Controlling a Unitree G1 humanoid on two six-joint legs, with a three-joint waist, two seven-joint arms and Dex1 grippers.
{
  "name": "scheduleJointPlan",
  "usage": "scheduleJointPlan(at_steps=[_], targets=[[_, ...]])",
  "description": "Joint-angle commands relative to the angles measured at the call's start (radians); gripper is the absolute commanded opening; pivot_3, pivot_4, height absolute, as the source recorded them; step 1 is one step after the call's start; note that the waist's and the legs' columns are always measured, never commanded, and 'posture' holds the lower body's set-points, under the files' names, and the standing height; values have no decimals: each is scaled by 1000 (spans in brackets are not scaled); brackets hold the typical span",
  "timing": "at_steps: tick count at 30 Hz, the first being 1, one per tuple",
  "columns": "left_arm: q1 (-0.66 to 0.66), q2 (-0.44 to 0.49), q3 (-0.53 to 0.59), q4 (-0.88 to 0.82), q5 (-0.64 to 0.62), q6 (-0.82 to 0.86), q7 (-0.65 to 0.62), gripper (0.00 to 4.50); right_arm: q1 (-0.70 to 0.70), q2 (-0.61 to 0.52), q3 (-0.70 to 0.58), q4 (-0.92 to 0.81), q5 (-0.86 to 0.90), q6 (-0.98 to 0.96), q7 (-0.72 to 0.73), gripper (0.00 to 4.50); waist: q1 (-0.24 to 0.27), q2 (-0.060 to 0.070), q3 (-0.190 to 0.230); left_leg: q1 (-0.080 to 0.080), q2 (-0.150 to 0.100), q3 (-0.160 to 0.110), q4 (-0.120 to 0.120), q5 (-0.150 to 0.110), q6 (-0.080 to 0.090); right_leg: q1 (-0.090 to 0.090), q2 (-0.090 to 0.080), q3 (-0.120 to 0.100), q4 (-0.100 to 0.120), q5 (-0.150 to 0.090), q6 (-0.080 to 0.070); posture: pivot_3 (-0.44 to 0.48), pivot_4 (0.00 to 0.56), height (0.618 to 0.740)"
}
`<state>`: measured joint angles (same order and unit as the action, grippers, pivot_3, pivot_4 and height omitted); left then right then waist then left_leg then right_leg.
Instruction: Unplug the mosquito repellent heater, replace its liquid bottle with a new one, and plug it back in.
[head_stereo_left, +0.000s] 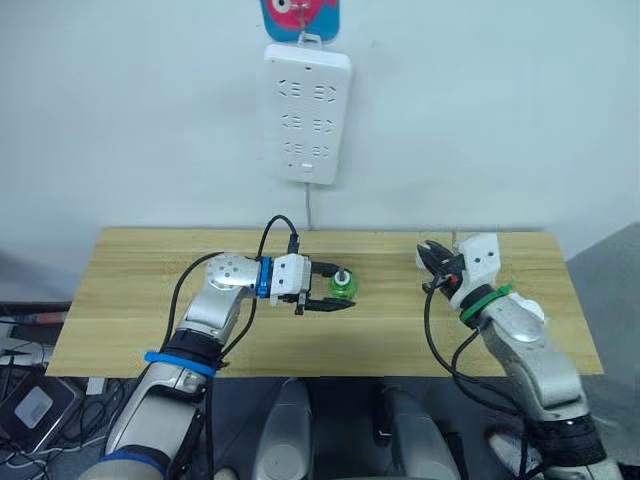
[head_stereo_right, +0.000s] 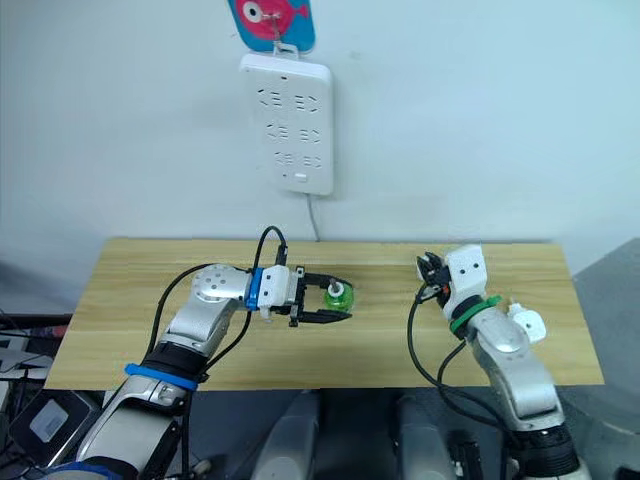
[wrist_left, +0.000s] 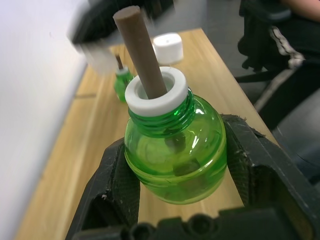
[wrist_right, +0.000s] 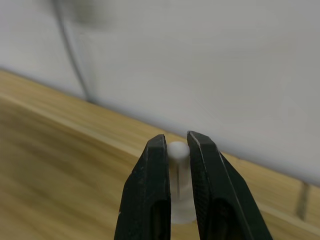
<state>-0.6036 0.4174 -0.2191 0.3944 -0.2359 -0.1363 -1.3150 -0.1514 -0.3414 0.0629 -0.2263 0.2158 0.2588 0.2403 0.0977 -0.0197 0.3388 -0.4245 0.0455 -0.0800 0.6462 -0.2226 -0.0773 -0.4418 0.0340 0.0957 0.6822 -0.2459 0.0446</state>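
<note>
The mosquito repellent heater (head_stereo_right: 527, 325), a small white rounded unit, lies on the wooden table (head_stereo_left: 130, 300) toward 4 o'clock from the table's middle, just beside the right forearm and well apart from the white power strip (head_stereo_left: 307, 112), which hangs on the wall at 12 o'clock. Near the centre of the table the left gripper (head_stereo_left: 343, 289) is clamped on a green liquid bottle (head_stereo_left: 342, 284). The left wrist view shows a black finger (wrist_left: 117, 192) pressed against each side of the bottle's round belly, with the brown wick rising out of its white collar. The left arm comes up over the table's near edge at about 7 o'clock and bends at the elbow; its forearm lies low over the wood and its wrist is turned so the gripper points level toward 3 o'clock. The right arm comes in from 5 o'clock, with the forearm slanting up and back toward the wall and the right gripper (head_stereo_left: 433, 262) raised at about 2 o'clock, near the table's far edge. Its fingers are drawn close together on a small white piece (wrist_right: 177, 150) with a rounded top that fills the narrow gap between them — I cannot tell what the piece is. In the left wrist view a second green bottle (wrist_left: 120, 86) stands farther along the table on the wall side, with its wick up.
</note>
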Motion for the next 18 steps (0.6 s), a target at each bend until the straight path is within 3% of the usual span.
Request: scheduleJointPlan(at_steps=[1, 7, 18], targets=[[-18, 1, 43, -29, -14, 8, 35, 2240, 4, 41, -12, 93, -62, -150, -20, 211, -11, 0, 5, 0, 0, 0, 0, 0, 0, 0, 0, 0, 0, 0, 0, 303, 408, 740], [-14, 39, 60, -106, -32, 77, 30, 2240, -23, 97, -10, 312, -119, -308, -18, 211, -22, 0, 33, 1, 0, 0, -1, 0, 0, 0, 0, 0, 0, 0, 0, 347, 454, 740], [9, 78, 60, -224, -50, 174, 37, 2240, -167, 152, -43, 648, -150, -533, -26, 211, -16, 1, 66, -1, 0, 0, -2, 0, 0, -1, 0, 1, -1, -1, 0, 376, 455, 740]])
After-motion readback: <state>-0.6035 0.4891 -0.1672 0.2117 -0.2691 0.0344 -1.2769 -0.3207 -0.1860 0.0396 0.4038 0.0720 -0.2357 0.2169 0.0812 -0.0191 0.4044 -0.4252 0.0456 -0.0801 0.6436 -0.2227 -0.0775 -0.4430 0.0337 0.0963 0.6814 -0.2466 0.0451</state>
